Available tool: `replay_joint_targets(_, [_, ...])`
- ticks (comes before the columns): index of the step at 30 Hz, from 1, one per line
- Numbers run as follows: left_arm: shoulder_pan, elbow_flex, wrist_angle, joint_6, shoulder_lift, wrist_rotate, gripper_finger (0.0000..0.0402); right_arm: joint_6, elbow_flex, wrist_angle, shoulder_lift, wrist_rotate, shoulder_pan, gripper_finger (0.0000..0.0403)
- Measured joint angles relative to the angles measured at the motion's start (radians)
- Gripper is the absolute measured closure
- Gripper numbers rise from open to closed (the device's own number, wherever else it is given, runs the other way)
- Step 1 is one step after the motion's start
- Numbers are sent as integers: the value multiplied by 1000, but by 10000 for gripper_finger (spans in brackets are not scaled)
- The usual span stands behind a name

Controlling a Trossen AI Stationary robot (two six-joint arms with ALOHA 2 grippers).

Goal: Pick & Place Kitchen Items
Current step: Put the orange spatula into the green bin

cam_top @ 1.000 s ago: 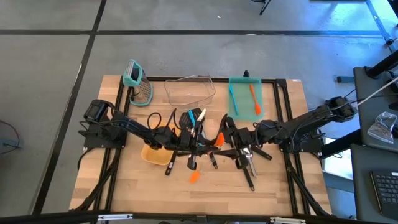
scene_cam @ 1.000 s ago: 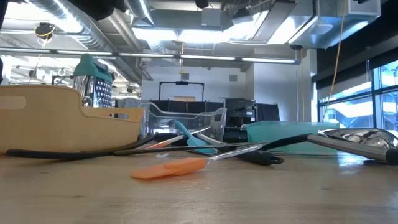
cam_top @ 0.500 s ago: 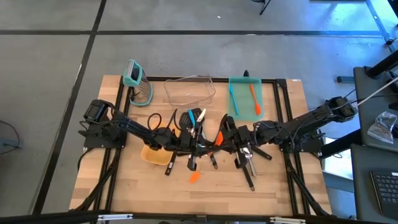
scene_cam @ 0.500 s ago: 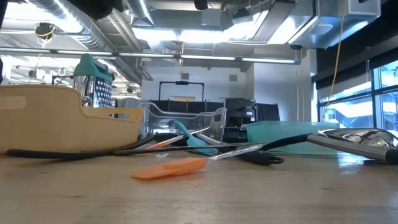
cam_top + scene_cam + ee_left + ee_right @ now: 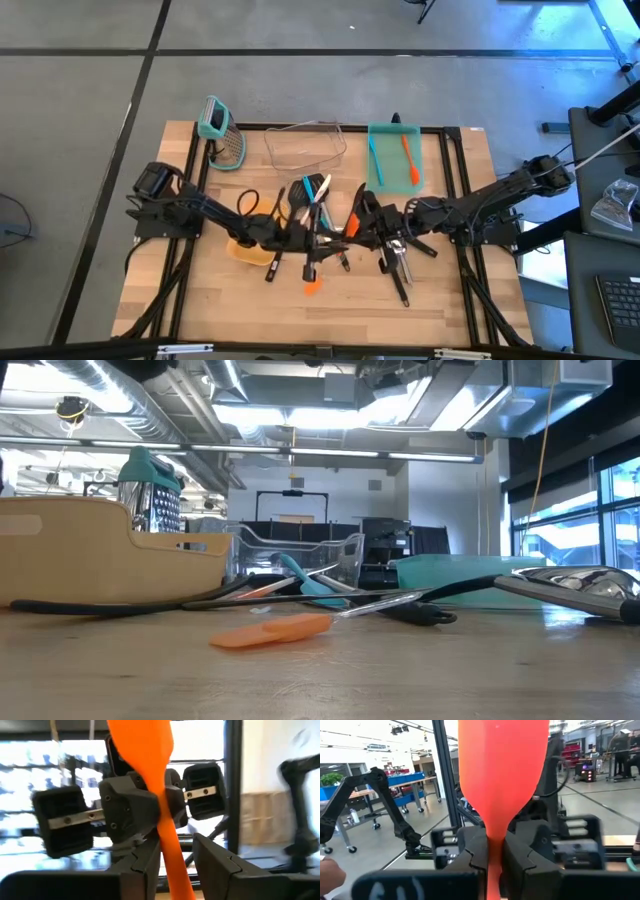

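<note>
An orange silicone spatula [image 5: 352, 222] is held up above the table's middle, between my two grippers. My right gripper [image 5: 492, 851] reaches in from the table's right and is shut on it. My left gripper [image 5: 175, 867] faces it from the left and is open. Its two fingers stand on either side of the spatula's handle [image 5: 175, 870], with a gap on one side. More kitchen items lie on the wood below: black turners [image 5: 310, 262], a teal spatula [image 5: 312, 188], silver pieces [image 5: 398, 262] and a second orange spatula [image 5: 313, 286]. My left gripper's fingers stand beside the handle, and I cannot tell whether one finger [image 5: 150, 867] still touches it. My right gripper pinches the spatula's narrow neck [image 5: 494, 832], just below the blade, between its two fingers. The fingers come in level from the table's right and lie across the handle. The spatula stands upright, blade up, clear of the table.
At the far edge stand a teal tray [image 5: 393, 128] holding two spatulas, a clear bin [image 5: 305, 145] and a teal-handled grater [image 5: 222, 135]. A tan plastic holder [image 5: 240, 250] lies under my left arm. The near strip of the table is bare wood.
My left arm has swung a little toward the table's near edge. The orange spatula stays up between the two grippers and now shows more of its blade from above. The items on the table have not moved.
</note>
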Motion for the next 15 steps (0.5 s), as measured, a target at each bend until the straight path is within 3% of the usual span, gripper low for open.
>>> replay_joint_targets(7, [-138, -1, 80, 326, 0, -263, 283, -52, 0, -27, -17, 148, 14, 377])
replay_joint_targets(12, [-214, -1, 208, 562, 0, -575, 294, -68, 0, -115, -44, 264, 19, 377])
replay_joint_targets(15, [-239, -1, 266, 684, 0, -725, 302, -67, 0, -171, -72, 391, 14, 377])
